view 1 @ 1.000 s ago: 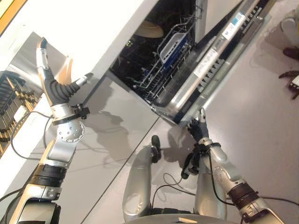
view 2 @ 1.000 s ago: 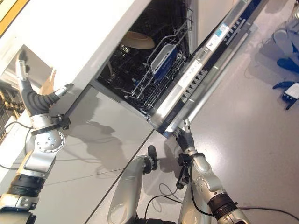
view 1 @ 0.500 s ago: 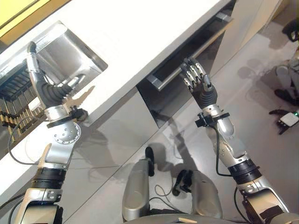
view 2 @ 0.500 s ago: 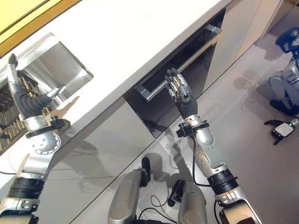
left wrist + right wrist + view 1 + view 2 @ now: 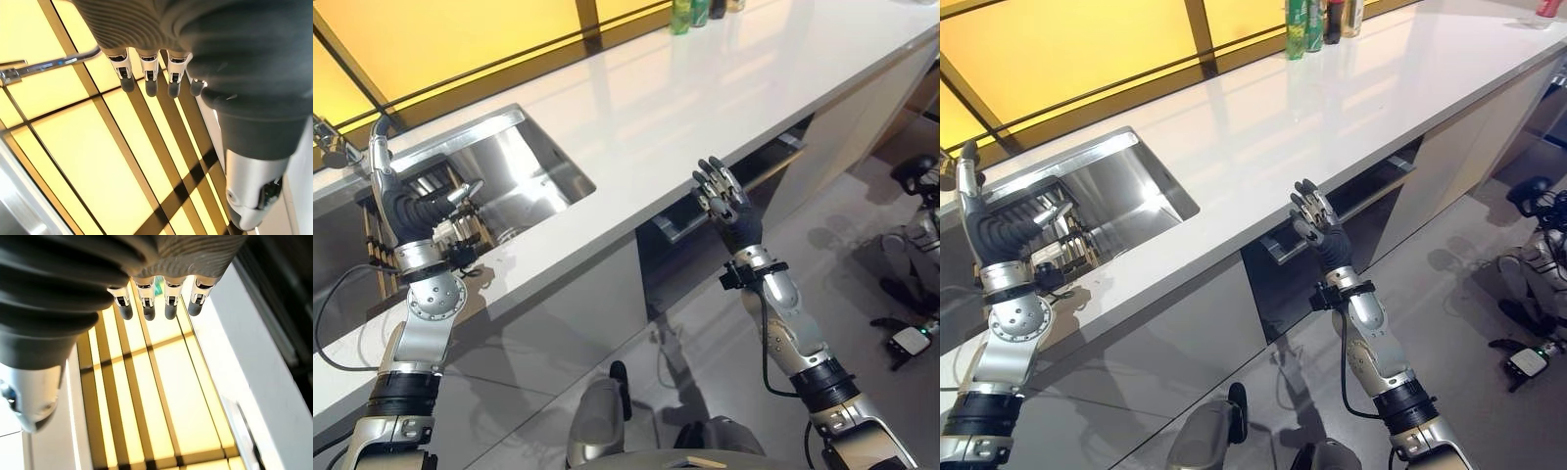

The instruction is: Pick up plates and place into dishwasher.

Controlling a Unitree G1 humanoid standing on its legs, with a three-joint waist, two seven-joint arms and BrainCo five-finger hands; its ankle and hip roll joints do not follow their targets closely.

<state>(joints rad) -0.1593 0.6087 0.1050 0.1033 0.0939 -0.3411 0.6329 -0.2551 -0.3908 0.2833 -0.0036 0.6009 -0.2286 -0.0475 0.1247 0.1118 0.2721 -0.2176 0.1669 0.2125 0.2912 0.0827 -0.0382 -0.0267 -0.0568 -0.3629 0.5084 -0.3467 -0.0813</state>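
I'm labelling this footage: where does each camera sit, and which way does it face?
Eye views: on the head, looking down at the white counter, sink and dishwasher; both arms show, left hand and right hand raised.
Left wrist view: along the left hand's straight fingers toward yellow panels.
Right wrist view: along the right hand's fingers, same panels.
Shared: the panels.
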